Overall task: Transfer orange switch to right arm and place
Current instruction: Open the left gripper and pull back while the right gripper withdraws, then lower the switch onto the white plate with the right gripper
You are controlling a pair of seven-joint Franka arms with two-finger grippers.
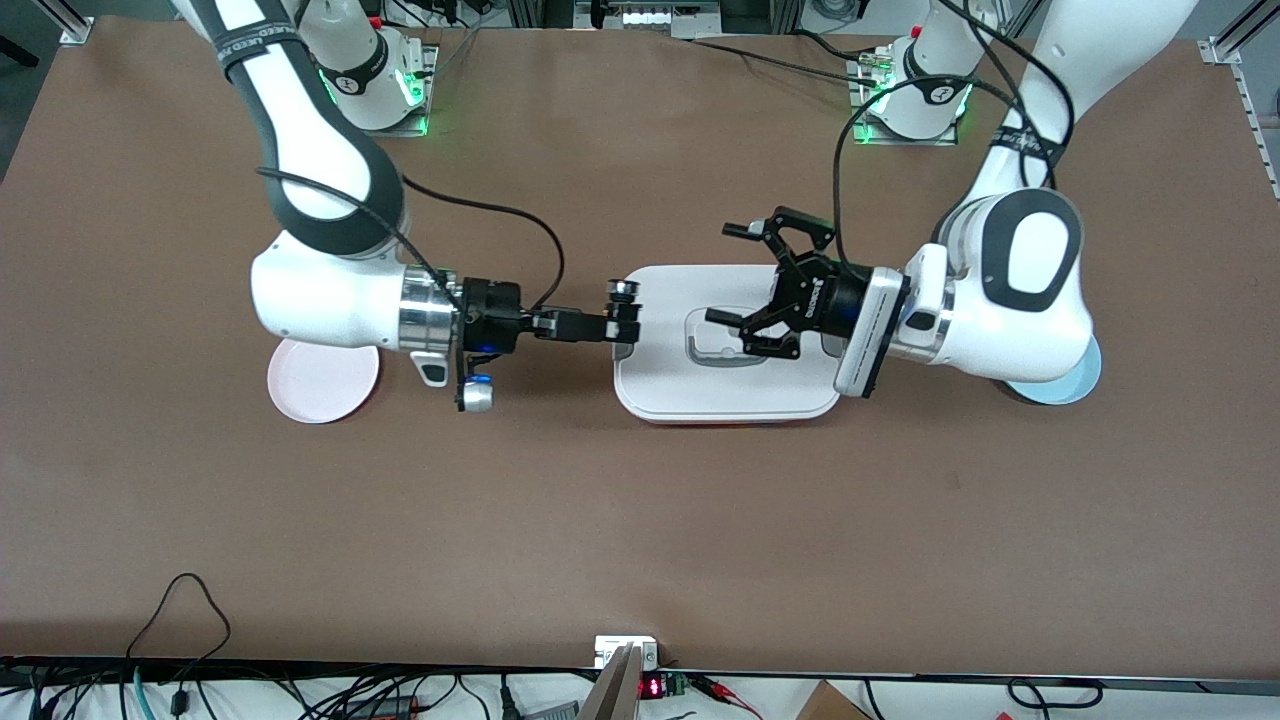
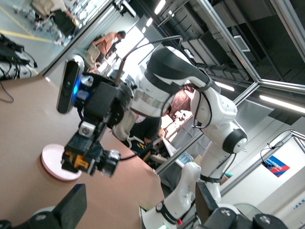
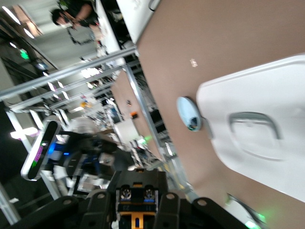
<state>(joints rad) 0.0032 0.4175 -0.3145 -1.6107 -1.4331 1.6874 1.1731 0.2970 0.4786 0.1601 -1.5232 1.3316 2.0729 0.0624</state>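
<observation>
Fingers of the slim black right gripper point(image 1: 622, 322) pinch the tiny orange-bodied, silver-capped switch point(image 1: 623, 293) over the edge of the white handled container lid point(image 1: 660, 385). The wide black left gripper point(image 1: 755, 285) hovers spread over the lid, empty. I judge handover complete; I carry the switch level toward the round pink plate point(image 1: 322, 382), lowering before releasing.
</observation>
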